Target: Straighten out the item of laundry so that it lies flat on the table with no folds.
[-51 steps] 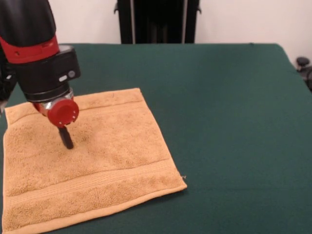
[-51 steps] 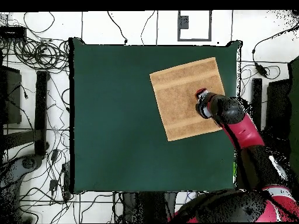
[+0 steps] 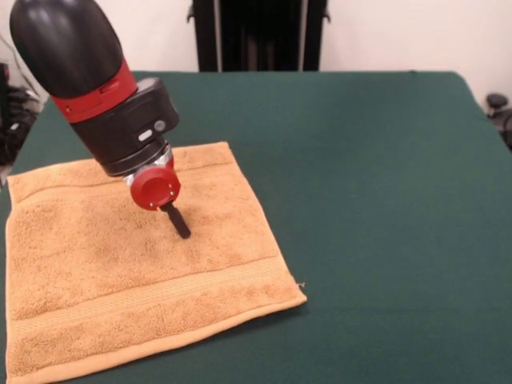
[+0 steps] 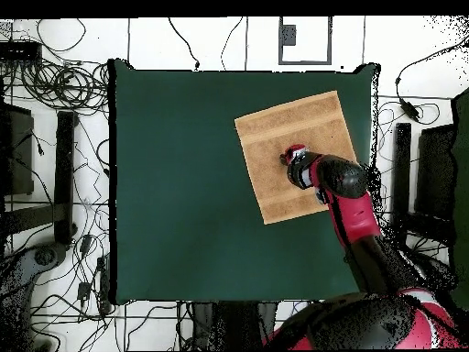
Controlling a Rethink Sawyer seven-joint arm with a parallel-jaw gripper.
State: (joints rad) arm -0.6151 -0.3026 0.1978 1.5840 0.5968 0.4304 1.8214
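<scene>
No folds show in the towel [image 3: 136,264] on the table [image 3: 376,184] — your gripper [image 3: 178,222] stands over its middle, fingers' state untellable — so you likely only lift clear.

Towel [image 3: 120,272]: looped terry cloth, rough and matt, with a flatter woven band and smooth hem. Table [image 3: 376,176]: matt felt-like cloth, even nap. Arm [image 3: 88,72]: smooth glossy black and red plastic shell. Gripper [image 3: 176,220]: red plastic disc, matt black tip.
</scene>
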